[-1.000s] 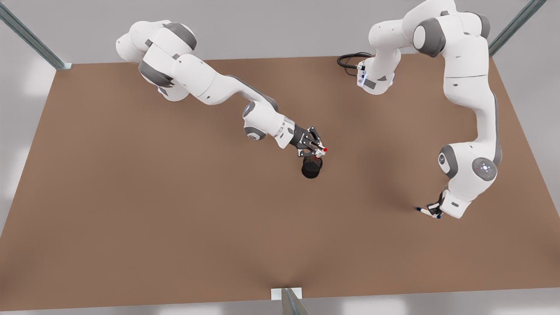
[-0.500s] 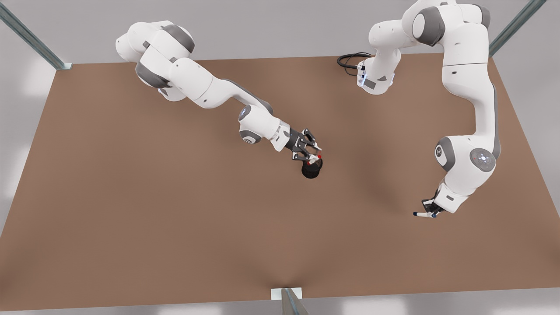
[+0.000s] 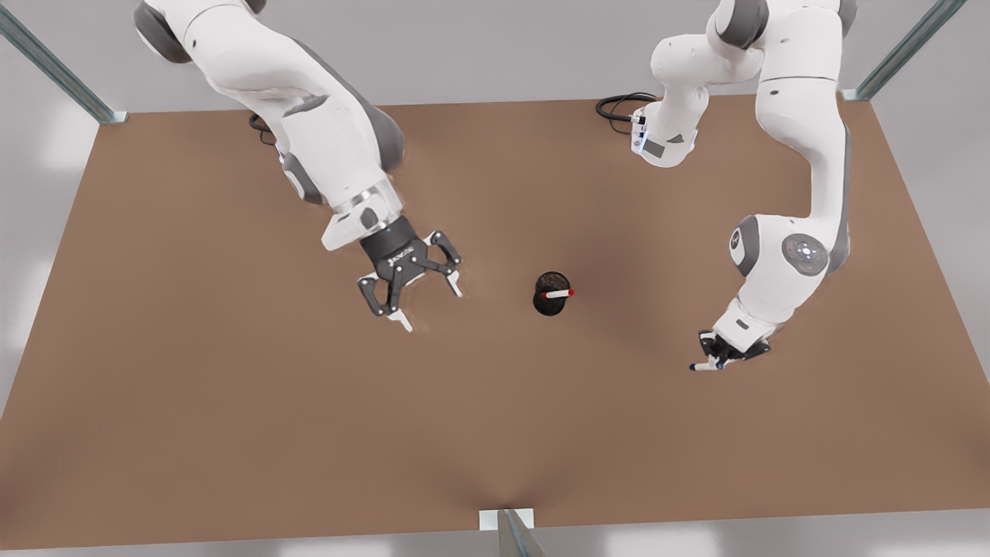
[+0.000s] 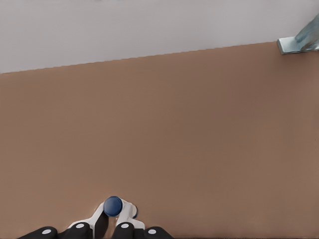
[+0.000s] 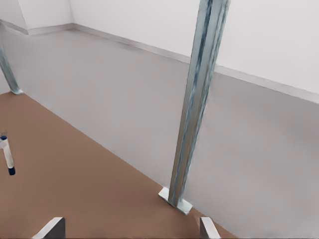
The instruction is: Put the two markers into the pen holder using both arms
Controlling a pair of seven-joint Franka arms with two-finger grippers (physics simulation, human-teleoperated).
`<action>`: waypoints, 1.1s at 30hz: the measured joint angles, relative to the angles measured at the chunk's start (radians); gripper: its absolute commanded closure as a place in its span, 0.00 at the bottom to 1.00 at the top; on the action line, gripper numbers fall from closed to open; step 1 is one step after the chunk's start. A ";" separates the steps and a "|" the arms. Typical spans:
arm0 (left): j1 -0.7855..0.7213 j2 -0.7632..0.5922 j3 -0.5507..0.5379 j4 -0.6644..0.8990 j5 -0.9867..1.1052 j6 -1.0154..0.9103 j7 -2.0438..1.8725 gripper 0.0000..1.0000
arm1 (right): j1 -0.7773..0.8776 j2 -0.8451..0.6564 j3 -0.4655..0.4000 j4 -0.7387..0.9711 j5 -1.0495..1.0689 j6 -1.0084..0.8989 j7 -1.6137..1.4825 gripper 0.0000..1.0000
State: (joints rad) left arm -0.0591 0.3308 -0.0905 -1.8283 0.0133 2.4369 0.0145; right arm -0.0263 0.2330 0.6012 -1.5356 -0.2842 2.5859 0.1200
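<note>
The black mesh pen holder stands mid-table with the red-capped marker in it, its red tip poking out over the rim. To the front view's left of the holder hangs my right gripper, open and holding nothing; its spread fingertips frame the wrist view. At the front view's right, my left gripper is shut on the blue-capped marker, a little above the table. The marker's blue cap sits between that gripper's pads. The same blue-capped marker appears far off in the right wrist view.
A black cable loops on the brown table near the far arm base. Metal frame posts stand at the back corners, and another post stands at the front edge. A steel post rises off the table's edge.
My right gripper opened, left the red marker in the holder and pulled away toward the front view's left. My left gripper carried the blue marker toward the holder, swinging it round.
</note>
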 measured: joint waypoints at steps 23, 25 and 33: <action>-0.471 -0.207 0.002 -0.174 0.001 -0.180 -0.564 0.69 | -0.037 -0.039 -0.537 0.161 0.260 -1.045 -0.061 0.00; -0.473 -0.200 0.002 -0.170 0.002 -0.181 -0.602 0.69 | -0.036 -0.028 -0.534 0.161 0.262 -1.062 -0.071 0.00; -0.497 -0.155 0.002 -0.132 0.008 -0.177 -0.727 0.69 | -0.037 -0.010 -0.507 0.169 0.289 -1.062 -0.112 0.00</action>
State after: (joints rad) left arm -0.5564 0.1754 -0.0884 -1.9602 0.0208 2.2598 -0.7130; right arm -0.0631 0.2227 0.0939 -1.3662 0.0046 1.5236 0.0082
